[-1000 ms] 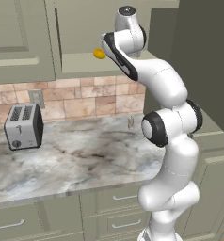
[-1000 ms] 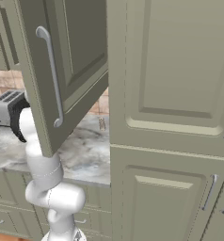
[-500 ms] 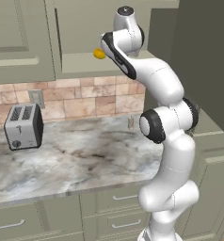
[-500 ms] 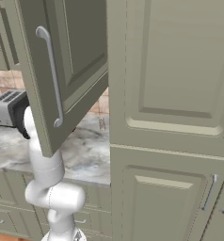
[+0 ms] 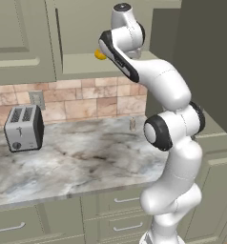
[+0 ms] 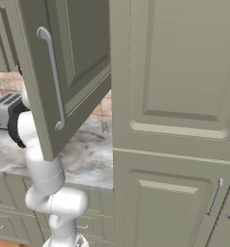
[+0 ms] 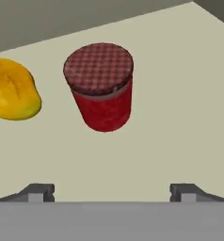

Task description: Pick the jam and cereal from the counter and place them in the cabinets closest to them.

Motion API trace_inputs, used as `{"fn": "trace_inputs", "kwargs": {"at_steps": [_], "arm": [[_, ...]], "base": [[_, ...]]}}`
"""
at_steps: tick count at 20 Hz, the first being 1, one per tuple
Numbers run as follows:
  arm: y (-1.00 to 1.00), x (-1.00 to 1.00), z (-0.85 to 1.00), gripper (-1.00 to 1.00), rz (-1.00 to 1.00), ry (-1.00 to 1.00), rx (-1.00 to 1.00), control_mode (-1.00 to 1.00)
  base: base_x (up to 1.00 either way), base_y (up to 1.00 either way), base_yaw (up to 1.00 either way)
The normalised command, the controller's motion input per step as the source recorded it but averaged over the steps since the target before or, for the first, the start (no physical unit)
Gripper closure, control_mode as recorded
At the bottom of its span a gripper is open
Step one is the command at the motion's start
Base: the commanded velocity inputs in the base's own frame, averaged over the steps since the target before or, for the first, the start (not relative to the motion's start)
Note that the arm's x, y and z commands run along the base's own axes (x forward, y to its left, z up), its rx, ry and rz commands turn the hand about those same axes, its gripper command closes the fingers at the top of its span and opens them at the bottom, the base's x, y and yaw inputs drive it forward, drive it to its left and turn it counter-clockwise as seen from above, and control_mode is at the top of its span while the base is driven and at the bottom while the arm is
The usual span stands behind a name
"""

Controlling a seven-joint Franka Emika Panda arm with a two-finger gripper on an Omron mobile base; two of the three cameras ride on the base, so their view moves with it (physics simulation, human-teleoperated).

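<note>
The jam (image 7: 102,87), a small red jar with a checked dark red lid, stands upright on the pale shelf floor (image 7: 180,94) of the cabinet. My gripper (image 7: 114,190) is open, its fingertips (image 7: 38,190) spread wide and well short of the jar, touching nothing. In the left base view the arm (image 5: 134,71) reaches up into the wall cabinets (image 5: 77,28). The cereal is out of view.
A yellow fruit (image 7: 12,92) lies on the shelf just left of the jar and pokes out beside the hand (image 5: 100,55). A toaster (image 5: 24,127) stands on the marble counter (image 5: 77,162). An open cabinet door (image 6: 64,72) hangs over the arm.
The jaws have spread wide apart. The arm keeps the same raised pose in both base views.
</note>
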Motion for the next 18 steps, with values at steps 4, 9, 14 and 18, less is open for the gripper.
{"fn": "trace_inputs", "kwargs": {"at_steps": [4,9,14,18], "arm": [[0.19,-0.96,-0.20,-1.00,0.11,0.09,-0.12,-1.00],[-0.06,-1.00,-0.46,-1.00,0.09,0.05,-0.03,-1.00],[-0.17,-1.00,-0.58,-1.00,0.06,0.01,0.00,-1.00],[-0.30,-0.99,-0.88,-1.00,0.05,-0.01,0.00,-1.00]], "base": [[0.00,0.00,0.00],[0.00,0.00,0.00],[0.00,0.00,0.00],[0.00,0.00,0.00]]}}
